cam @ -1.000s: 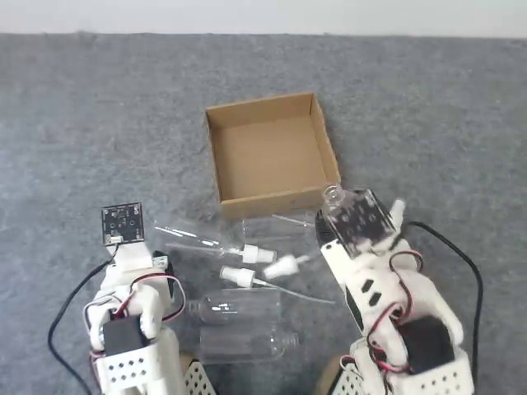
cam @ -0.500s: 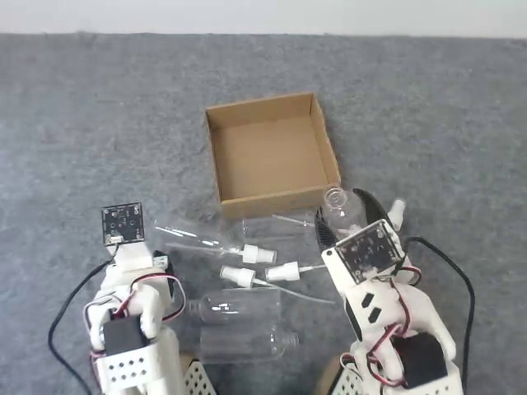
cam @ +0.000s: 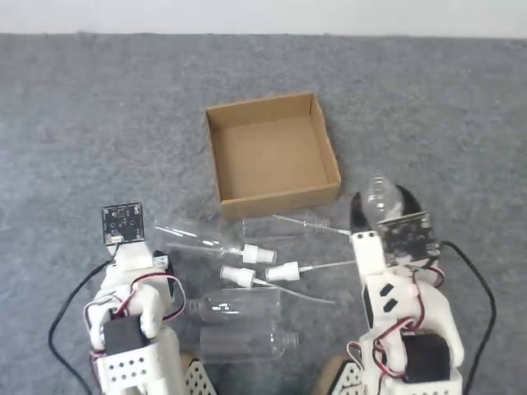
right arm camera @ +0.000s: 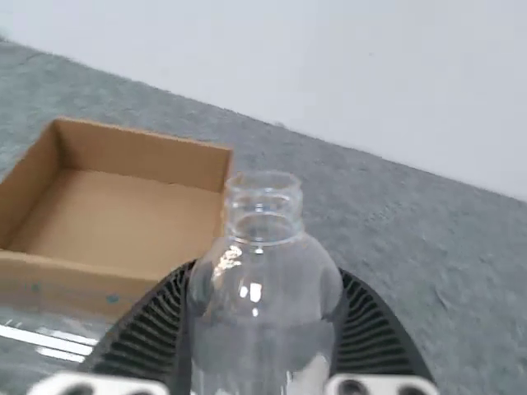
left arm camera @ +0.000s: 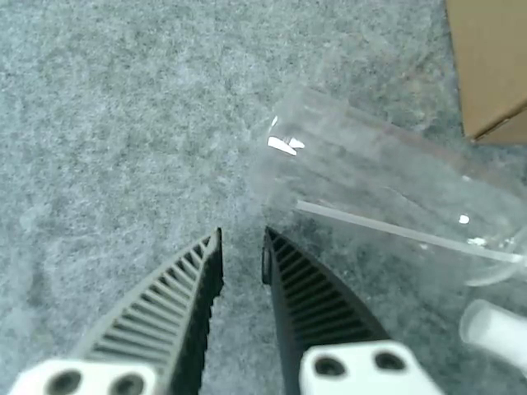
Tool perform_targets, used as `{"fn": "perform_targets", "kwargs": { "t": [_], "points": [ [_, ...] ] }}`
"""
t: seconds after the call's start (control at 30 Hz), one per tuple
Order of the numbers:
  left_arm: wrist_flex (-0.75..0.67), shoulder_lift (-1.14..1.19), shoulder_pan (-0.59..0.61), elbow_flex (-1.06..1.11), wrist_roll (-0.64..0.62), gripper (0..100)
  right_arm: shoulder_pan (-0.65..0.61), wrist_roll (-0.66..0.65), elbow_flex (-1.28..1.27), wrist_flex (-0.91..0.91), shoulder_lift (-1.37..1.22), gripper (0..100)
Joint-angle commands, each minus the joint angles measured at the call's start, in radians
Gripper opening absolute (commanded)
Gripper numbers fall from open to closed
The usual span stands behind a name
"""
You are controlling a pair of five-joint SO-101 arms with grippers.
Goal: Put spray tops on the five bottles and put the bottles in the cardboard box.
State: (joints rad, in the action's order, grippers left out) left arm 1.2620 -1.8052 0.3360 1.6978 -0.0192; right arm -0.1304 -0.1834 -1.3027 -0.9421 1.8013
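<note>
My right gripper [cam: 383,211] is shut on a clear open-necked bottle [cam: 380,196], held upright just right of the cardboard box [cam: 272,152]. In the right wrist view the bottle [right arm camera: 263,263] stands between the black fingers [right arm camera: 148,329], with the box [right arm camera: 115,206] behind it. My left gripper [left arm camera: 241,247] hovers low over the carpet, partly open, with nothing between its fingers, close to a lying clear bottle [left arm camera: 370,197]. Two loose spray tops [cam: 239,276] [cam: 284,270] lie in front of the box.
Two more bare bottles [cam: 235,306] [cam: 247,341] lie between the arms. A bottle with a spray top [cam: 257,253] fitted lies left of centre, and another clear bottle [cam: 288,224] rests against the box front. Grey carpet [cam: 99,123] spreads all around.
My right arm has swung to the right with the bottle, carrying it from the box's front right corner out past the box's side. The left arm has not moved.
</note>
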Motion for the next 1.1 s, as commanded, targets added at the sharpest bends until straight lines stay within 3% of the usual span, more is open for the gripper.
{"fn": "perform_targets", "kwargs": {
  "t": [0.0,0.37,0.57,0.73,0.9,1.07],
  "points": [
    [0.0,-0.014,-0.037,-0.013,0.005,7,0.081,0.046,0.005,0.035,0.013,9.0],
    [-0.011,-0.015,-0.055,-0.015,0.008,8,0.255,0.14,0.011,0.064,0.015,9.0],
    [-0.12,-0.015,-0.032,-0.099,0.009,7,0.318,0.187,0.011,0.081,0.015,9.0],
    [-0.288,-0.015,-0.038,-0.205,0.037,8,0.375,0.229,0.011,0.09,0.015,9.0],
    [-0.33,-0.015,-0.138,-0.298,0.192,8,0.406,0.227,0.012,0.09,0.016,9.0],
    [-0.328,-0.011,-0.276,-0.383,0.226,8,0.406,0.227,0.012,0.091,0.016,9.0]
  ]
}}
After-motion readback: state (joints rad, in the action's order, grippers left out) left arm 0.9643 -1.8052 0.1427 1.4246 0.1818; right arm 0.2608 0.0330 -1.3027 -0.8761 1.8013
